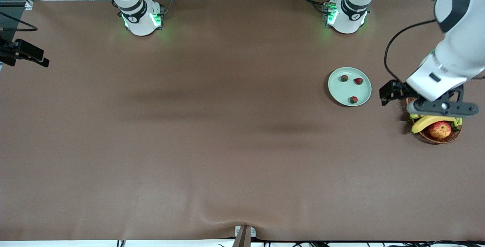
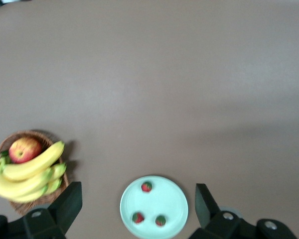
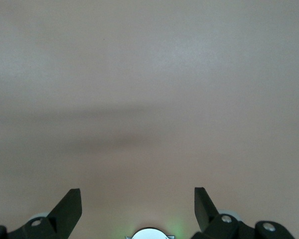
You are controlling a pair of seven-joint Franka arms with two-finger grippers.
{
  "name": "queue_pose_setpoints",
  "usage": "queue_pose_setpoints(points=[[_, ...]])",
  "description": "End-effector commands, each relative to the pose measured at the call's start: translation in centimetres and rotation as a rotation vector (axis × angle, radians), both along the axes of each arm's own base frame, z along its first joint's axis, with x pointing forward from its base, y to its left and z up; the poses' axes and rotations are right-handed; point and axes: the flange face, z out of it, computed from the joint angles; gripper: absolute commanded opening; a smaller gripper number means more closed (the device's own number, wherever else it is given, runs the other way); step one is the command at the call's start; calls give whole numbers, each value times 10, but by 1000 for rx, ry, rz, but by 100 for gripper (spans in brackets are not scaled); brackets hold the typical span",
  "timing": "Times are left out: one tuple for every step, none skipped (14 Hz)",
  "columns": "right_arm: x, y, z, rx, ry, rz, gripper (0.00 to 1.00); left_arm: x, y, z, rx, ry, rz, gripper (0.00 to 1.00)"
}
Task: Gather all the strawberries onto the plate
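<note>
Three strawberries (image 1: pixel 353 99) on plate (image 1: pixel 341 91); left hand (image 2: pixel 138 206) and right hand (image 3: pixel 138 206) open, empty.

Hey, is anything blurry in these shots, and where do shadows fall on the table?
Left wrist view: the bananas look soft-edged, the plate and strawberries sharper. Front view: faint dark bands cross the table, and the basket sits partly under the left arm. Right wrist view: one diffuse shadow streak.

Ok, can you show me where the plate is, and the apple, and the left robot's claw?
plate (image 1: pixel 343 91), front view, on a bare part of its pale green floor.
apple (image 1: pixel 440 129), front view, on the middle of its red skin, in the basket.
left claw (image 2: pixel 138 201), left wrist view, midway between its two open fingertips.
</note>
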Motion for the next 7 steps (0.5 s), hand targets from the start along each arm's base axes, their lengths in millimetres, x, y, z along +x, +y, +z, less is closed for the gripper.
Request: queue_pose_setpoints(points=[[-3, 1, 6, -3, -1, 1, 100, -40, 3, 33, 2, 53, 1, 100], [-3, 1, 6, -3, -1, 1, 100, -46, 2, 39, 1, 60, 1, 100], [-2, 1, 6, -3, 1, 1, 100, -51, 5, 45, 1, 53, 4, 100], [-2, 1, 6, -3, 1, 1, 100, -51, 7, 47, 1, 50, -3, 100], [-2, 1, 6, -3, 1, 1, 100, -46, 14, 47, -3, 42, -6, 100], [-3, 1, 6, -3, -1, 1, 100, -38, 22, 45, -14, 18, 10, 100], [-3, 1, 6, -3, -1, 1, 100, -32, 25, 45, -29, -13, 20, 100]])
